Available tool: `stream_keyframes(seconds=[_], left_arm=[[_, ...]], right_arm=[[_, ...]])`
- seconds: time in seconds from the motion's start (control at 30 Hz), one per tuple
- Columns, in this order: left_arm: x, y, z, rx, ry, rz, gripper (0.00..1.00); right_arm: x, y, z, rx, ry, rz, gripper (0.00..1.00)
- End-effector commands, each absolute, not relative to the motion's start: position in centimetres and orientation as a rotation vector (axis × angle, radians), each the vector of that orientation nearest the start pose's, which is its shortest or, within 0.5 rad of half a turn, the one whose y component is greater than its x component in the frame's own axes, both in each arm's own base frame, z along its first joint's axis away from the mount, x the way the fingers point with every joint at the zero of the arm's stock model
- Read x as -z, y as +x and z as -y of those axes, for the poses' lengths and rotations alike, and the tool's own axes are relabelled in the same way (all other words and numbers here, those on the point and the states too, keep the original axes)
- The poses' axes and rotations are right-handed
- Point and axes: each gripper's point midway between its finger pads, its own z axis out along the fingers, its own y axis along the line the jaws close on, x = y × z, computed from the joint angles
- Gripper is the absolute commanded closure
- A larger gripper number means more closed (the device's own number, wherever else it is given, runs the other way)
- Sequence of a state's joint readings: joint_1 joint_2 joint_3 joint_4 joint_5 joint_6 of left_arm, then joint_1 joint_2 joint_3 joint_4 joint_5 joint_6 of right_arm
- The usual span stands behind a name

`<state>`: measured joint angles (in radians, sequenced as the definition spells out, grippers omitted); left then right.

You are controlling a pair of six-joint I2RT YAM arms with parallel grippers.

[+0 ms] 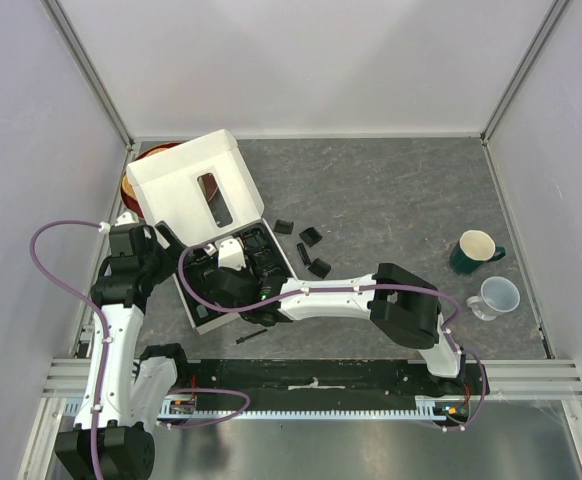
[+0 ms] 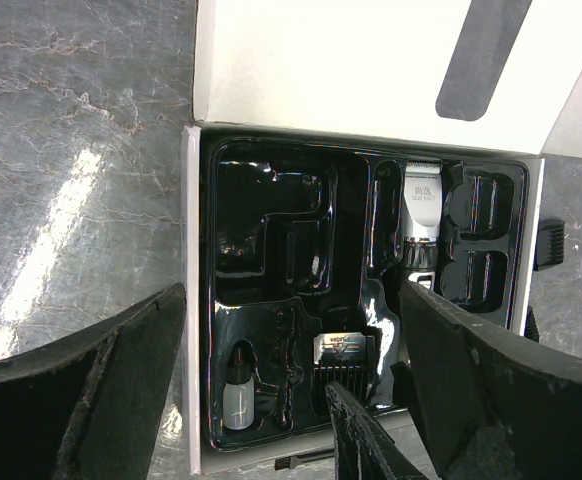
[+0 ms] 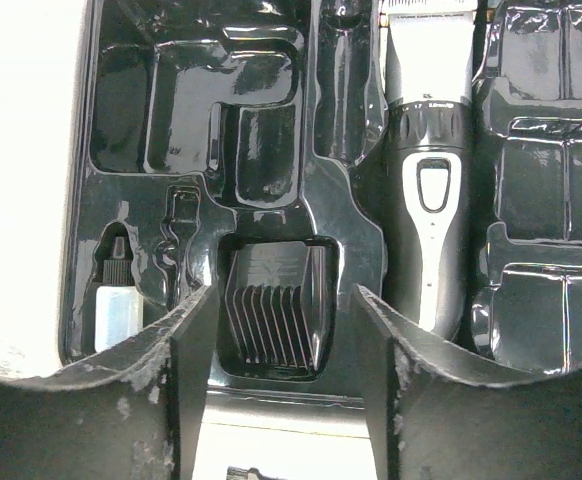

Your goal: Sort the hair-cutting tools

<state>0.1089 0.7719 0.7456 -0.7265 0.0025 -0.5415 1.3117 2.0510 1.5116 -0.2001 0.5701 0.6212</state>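
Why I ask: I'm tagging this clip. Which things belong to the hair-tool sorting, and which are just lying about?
Job:
clipper, seated in the black tray
comb guard, also in the tray
loose comb guards on the table

Lying about:
green mug
clear cup
white box, only the container

1. The clipper (image 2: pixel 420 215), upper right of the left wrist view, carries two short lines of dark print on its silver head. They are too small to read.
2. The comb guard (image 2: pixel 345 365), lower middle of the same view, bears a short pale word along its top edge. It is blurred and its letters are uncertain.
3. In the right wrist view there is a fine mark on the clipper's ribbed collar, upper right, and a raised emblem on the comb guard, centre. Neither is legible.
4. In the top view, no writing can be read.
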Motion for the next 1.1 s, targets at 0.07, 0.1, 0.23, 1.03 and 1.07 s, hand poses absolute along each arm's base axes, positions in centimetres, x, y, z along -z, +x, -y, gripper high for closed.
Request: stream_keyframes(seconds=[0.07,0.1,0.23,1.03,1.07], left_arm=[[-15.8,24.0,-0.4,0.22,-0.718,-2.192,0.07],[-15.9,24.0,-0.4,0.222,-0.716,-2.189,0.07],[-15.9,24.0,-0.4,0.222,-0.716,-2.189,0.07],[-15.7,24.0,-0.4,0.219,-0.716,-2.197,0.07],[-15.7,24.0,-0.4,0.218,-0.718,-2.197,0.07]], right_arm=[[-11.1,21.4,-50.6,-0.44,-0.465,-2.103,0.52],[-10.9,21.5,-50.6,-0.434,-0.467,-2.104,0.57],[-10.0,21.5,-50.7,-0.422,-0.481,-2.113,0.66],[-10.9,22.1,-50.8,-0.366,-0.49,-2.108,0.81],[-11.4,22.2,-50.6,-0.359,-0.493,-2.107,0.8]])
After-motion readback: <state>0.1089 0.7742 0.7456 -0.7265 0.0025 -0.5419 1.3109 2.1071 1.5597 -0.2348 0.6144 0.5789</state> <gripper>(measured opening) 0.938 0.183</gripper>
